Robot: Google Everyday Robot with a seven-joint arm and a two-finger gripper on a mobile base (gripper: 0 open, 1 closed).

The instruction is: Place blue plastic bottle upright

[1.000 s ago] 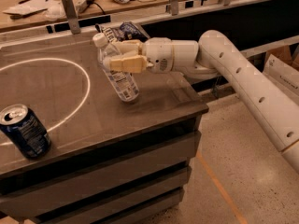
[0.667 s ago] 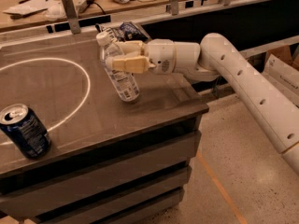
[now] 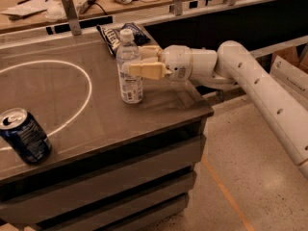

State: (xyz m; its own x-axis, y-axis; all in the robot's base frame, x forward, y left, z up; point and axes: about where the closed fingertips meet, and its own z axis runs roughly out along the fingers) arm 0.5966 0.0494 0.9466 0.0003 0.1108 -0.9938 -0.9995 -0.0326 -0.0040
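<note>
The blue plastic bottle (image 3: 130,86) is clear with a white cap and a white label. It stands upright on the dark table (image 3: 168,107), near the right edge, and its base appears to rest on the surface. My gripper (image 3: 134,60) reaches in from the right at the bottle's upper body. One tan finger (image 3: 147,70) lies across the front of the bottle and the other sits behind it. The gripper is opening around the bottle.
A dark blue soda can (image 3: 24,134) stands at the table's front left. A dark snack bag (image 3: 115,32) lies just behind the bottle. A white circle line (image 3: 85,76) is marked on the table to the left. A cluttered wooden bench (image 3: 57,6) runs along the back.
The bottle was held tilted with its cap leaning left. It now stands upright with the cap on top, no longer gripped, at about the same spot.
</note>
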